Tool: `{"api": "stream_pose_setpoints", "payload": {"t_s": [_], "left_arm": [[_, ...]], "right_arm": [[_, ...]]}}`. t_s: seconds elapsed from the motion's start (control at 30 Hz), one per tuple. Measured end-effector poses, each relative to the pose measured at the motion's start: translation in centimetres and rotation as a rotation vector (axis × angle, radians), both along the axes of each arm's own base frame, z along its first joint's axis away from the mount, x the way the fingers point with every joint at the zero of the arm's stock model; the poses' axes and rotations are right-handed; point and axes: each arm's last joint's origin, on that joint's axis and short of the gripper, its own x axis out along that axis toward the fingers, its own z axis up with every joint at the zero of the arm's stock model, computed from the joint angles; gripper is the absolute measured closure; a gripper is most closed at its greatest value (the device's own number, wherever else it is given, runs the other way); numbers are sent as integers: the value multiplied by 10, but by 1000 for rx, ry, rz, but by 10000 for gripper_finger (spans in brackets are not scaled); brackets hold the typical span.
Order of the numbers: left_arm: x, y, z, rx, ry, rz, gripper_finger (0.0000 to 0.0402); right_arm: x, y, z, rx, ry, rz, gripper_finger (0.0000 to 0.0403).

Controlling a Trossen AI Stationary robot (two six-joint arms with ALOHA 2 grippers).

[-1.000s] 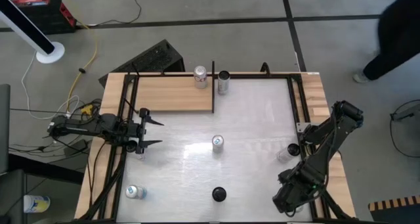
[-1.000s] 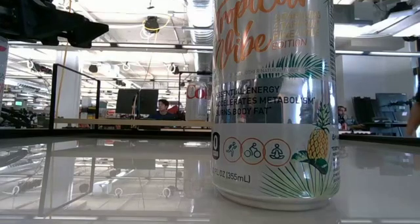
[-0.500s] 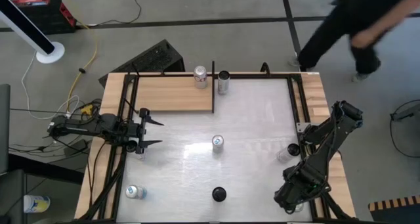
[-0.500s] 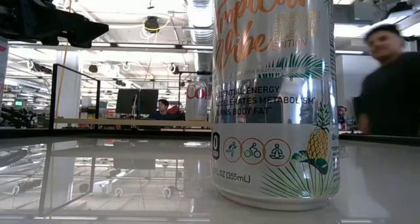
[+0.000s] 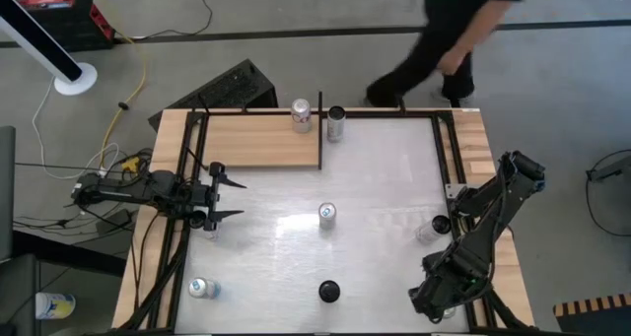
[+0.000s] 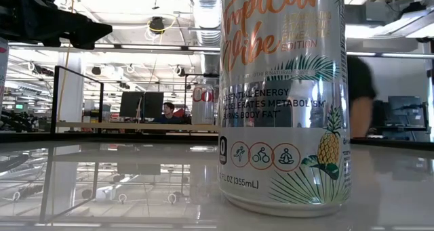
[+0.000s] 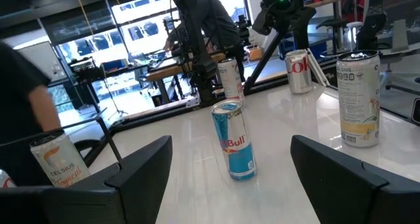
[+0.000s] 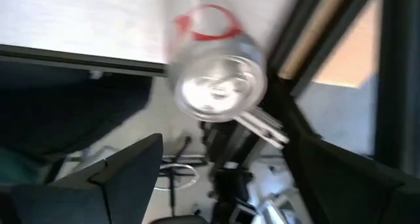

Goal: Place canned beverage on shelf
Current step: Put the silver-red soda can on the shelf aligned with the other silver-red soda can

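can (image 7: 234,140) rigid, light, smooth and slippery; grasp at mid-body. left gripper (image 5: 221,190) spread wide, empty, facing it. right gripper (image 8: 216,178) spread, empty.

We're in an open-plan robotics lab: exposed ceiling ducts (image 6: 203,7), rows of monitors (image 6: 139,103), a seated person (image 6: 167,112) beyond the glossy test table (image 5: 385,178).

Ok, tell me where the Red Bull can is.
In the high view the Red Bull can stands upright mid-table, right of the open left gripper and below the shelf.
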Motion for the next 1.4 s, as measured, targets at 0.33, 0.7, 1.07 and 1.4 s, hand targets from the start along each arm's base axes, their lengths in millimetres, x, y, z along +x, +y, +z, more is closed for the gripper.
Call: {"api": "stream_pose_setpoints", "payload": {"t_s": [0.33,0.7,1.07,1.4], "left_arm": [[0,0,0,-1,0,-1,101],[0,-1,1,1,-6,-22,101],[0,-1,1,4,-13,-43,101],[0,-1,1,11,-15,-41,101]], "right_arm": [[1,8,-7,-24,-18,-1,3],[1,21,-25,-52,-8,80,3],[-1,19,-60,-28,-32,112,3],[2,13,-65,-37,-33,137,34]]}}
